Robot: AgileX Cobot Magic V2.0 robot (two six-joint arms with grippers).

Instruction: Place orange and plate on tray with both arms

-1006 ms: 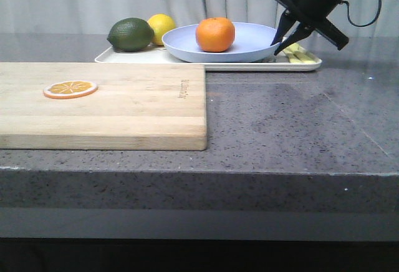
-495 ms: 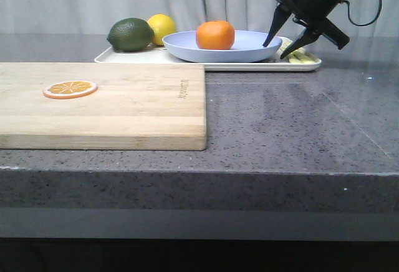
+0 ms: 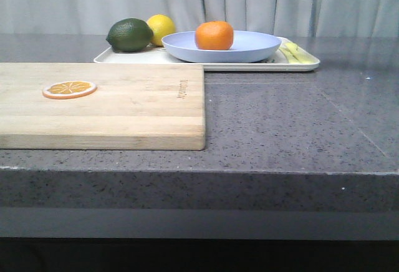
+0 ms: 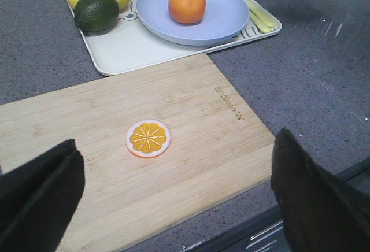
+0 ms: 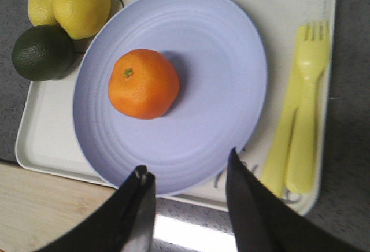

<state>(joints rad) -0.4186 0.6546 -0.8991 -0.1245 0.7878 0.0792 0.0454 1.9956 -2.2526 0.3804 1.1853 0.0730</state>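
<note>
The orange (image 3: 214, 35) sits on the lavender-blue plate (image 3: 249, 50), which rests on the white tray (image 3: 128, 56) at the back of the counter. Both also show in the left wrist view, orange (image 4: 187, 5) on plate (image 4: 222, 23) on tray (image 4: 130, 49), and in the right wrist view, orange (image 5: 143, 83), plate (image 5: 225, 84), tray (image 5: 46, 142). Neither arm shows in the front view. My left gripper (image 4: 173, 200) is open and empty, high above the cutting board's near edge. My right gripper (image 5: 186, 168) is open and empty, above the plate's rim, apart from it.
A pale wooden cutting board (image 3: 124, 110) with an orange slice (image 3: 69, 88) lies front left. On the tray are a green avocado (image 3: 129, 34), lemons (image 3: 161, 27) and a yellow fork and knife (image 5: 303, 113). The grey counter's front edge (image 3: 249, 171) is near.
The right gripper opened off the plate's right rim and rose out of the front view. The plate settled flat on the tray with the orange on it.
</note>
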